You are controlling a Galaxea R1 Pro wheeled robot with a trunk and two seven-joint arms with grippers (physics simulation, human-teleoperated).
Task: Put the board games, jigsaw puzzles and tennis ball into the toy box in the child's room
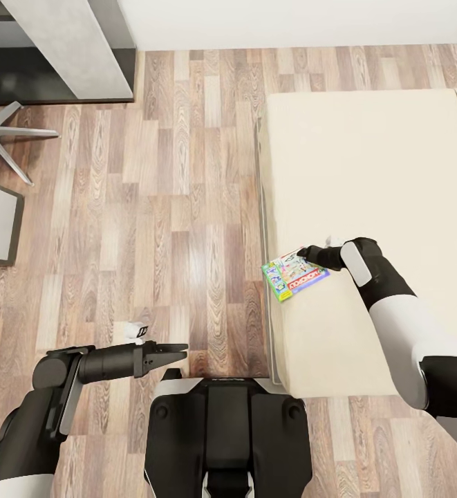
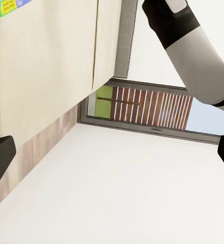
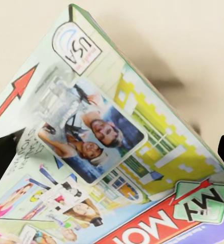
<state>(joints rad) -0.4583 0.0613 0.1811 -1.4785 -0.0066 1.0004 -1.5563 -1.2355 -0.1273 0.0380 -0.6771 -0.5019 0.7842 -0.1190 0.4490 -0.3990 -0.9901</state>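
Right gripper (image 1: 303,257) reaches the white-green-yellow printed board game box (image 1: 294,275) overhanging the cream mattress bed (image 1: 366,173) edge; jaw closure indeterminate. Recommend confirming grip before lifting. Left gripper (image 1: 176,353): jaws open.

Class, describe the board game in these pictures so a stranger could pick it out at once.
Find the wide cream bed beside the wood-plank floor. At its floor-side edge, at the right gripper, lies the board game: the one flat, colourful printed box on the plain mattress.
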